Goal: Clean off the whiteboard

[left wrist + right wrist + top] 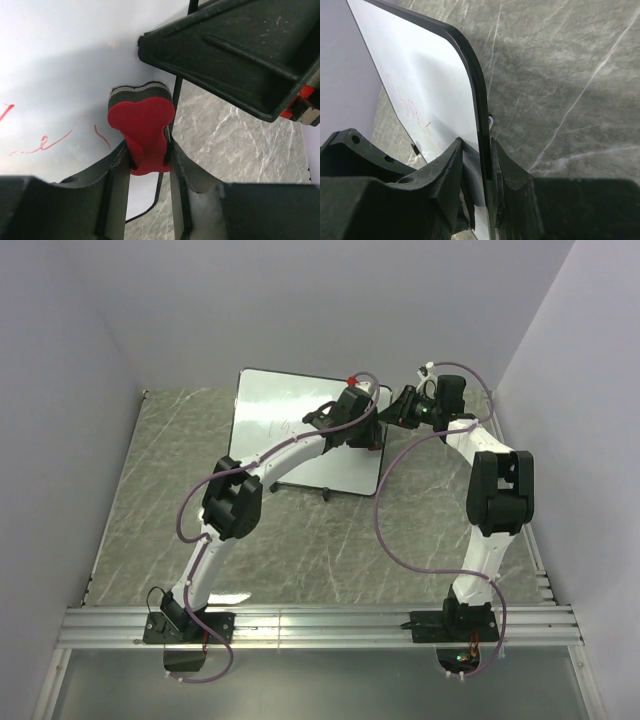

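Left fingers (116, 190) grip a small red bow-shaped foam eraser (142, 125) at the glossy white black-framed whiteboard (60, 60). Its edge sits pinched between the right fingers (449, 170), apparently steadying it. Wiping step in hand. Next move calls for a sweep left of the left fingers, over the faint red strokes (45, 142).

Grey marbled tabletop (150, 490), pale lavender walls (300, 300)

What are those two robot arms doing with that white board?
They are working on wiping it clean. The left end effector is pinching a small red eraser right by the side edge of the whiteboard. The right end effector is clamped on the board's black frame, seemingly to keep it steady. Faint red writing shows on the board, so the wiping isn't finished.
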Robot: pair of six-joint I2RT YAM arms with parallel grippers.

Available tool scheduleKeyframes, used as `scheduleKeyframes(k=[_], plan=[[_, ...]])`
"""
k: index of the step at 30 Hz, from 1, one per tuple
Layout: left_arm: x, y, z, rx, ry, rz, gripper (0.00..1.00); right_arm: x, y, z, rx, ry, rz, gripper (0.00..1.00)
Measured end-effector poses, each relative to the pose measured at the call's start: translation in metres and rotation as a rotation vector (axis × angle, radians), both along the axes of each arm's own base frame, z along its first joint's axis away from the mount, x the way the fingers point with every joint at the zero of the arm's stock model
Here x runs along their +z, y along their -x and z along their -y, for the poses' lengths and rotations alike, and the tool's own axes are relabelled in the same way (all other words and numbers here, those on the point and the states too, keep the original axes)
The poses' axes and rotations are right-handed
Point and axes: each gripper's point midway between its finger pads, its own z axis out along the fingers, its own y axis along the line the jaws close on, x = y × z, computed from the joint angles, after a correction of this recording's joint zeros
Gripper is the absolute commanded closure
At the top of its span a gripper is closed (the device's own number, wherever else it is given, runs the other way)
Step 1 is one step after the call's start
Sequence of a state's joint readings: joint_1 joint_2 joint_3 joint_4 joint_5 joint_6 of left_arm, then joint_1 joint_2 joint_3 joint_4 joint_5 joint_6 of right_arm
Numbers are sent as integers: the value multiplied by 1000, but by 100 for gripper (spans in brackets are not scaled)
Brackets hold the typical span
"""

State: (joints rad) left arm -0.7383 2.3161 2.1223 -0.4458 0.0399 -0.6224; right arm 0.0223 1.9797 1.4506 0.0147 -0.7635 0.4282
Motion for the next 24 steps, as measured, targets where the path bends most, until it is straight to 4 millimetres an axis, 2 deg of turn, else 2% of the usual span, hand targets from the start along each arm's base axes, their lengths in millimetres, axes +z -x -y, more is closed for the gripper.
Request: scheduleKeyframes(k=[3, 7, 13, 16, 18, 20, 24], plan=[[-1, -2, -4, 9, 4, 7, 100, -1, 0, 0, -2, 10, 1, 100], [-5, -5, -34, 52, -19, -9, 100, -1, 1, 1, -3, 15, 0, 100], [10, -40, -95, 185, -44, 21, 100, 0, 2, -1, -2, 24, 3, 100], [20, -54, -109, 224, -65, 59, 100, 0, 3, -1, -7, 26, -8, 100], [24, -59, -112, 235, -83, 77, 100, 1, 5, -1, -8, 26, -13, 100], [25, -59, -105, 226, -104, 90, 100, 2, 6, -2, -10, 31, -15, 100], [24, -47, -73, 168, -115, 113, 100, 2, 7, -2, -10, 37, -18, 100]])
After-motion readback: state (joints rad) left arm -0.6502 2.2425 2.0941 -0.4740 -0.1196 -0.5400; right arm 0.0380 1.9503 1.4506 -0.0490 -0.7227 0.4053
